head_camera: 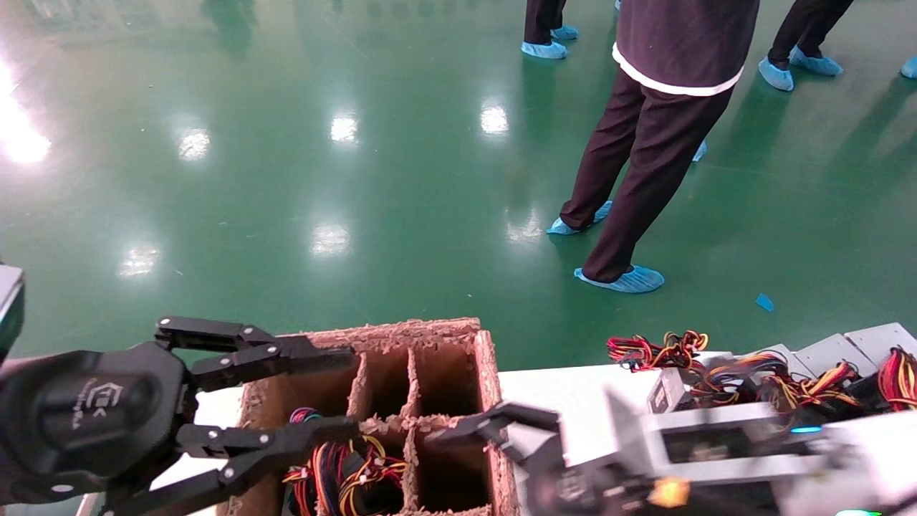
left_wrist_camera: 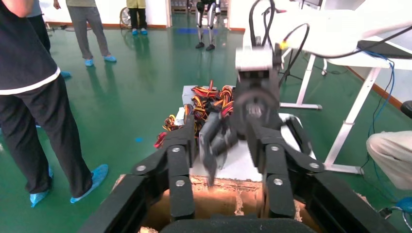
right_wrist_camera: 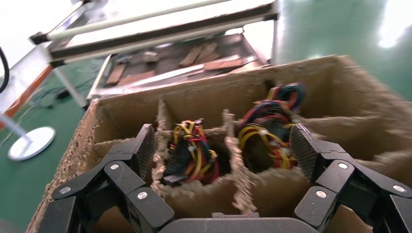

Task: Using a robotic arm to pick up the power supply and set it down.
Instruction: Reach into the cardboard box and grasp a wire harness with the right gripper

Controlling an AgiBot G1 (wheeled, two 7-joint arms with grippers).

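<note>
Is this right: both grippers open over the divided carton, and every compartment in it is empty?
Not quite. Left gripper and right gripper are both open over the carton, but it isn't empty: the right wrist view shows wire bundles in two compartments, and the head view shows wires in one too.

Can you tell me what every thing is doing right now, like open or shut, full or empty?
left gripper: open, over the carton, holding nothing.
right gripper: open, over the carton's wire-filled cells.
carton: open-topped; some cells hold wire bundles, others look empty.
power supplies: lying on the white table, wires tangled.
</note>
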